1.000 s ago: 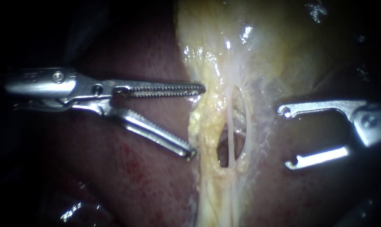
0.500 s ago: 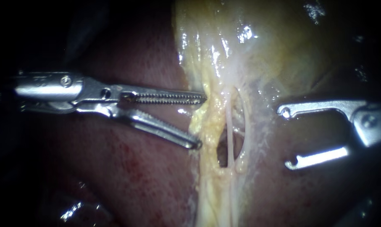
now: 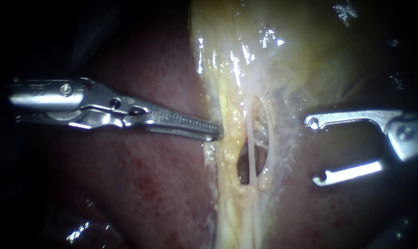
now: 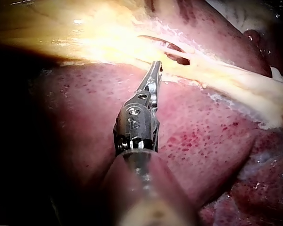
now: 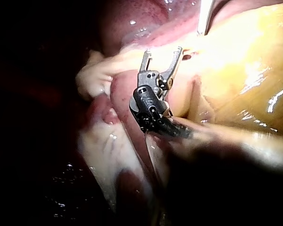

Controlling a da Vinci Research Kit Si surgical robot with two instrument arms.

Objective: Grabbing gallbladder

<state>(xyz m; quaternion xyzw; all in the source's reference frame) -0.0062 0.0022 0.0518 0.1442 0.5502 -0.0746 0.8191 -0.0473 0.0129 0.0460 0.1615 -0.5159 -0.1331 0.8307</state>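
Backdrop: dark red liver (image 3: pixel 139 193), speckled with small red spots.
Surround: black shadow (image 3: pixel 29 27) past the liver's outer edges.
Light: strongest over the liver's middle, fading toward its edges; a wet glint (image 3: pixel 77 230) near its lower edge.

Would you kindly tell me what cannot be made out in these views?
Left tool: its tip meets the yellow fringe below the gallbladder; whether tissue is caught is too small to tell, endoscope and left wrist views.
Right tool: jaws open; shaft cut off by the endoscope view's right edge, blurred close to the right wrist camera.
Hollow behind the tubes: lost in shadow, endoscope view.
The gallbladder's upper part: cut off by the endoscope view's top edge.
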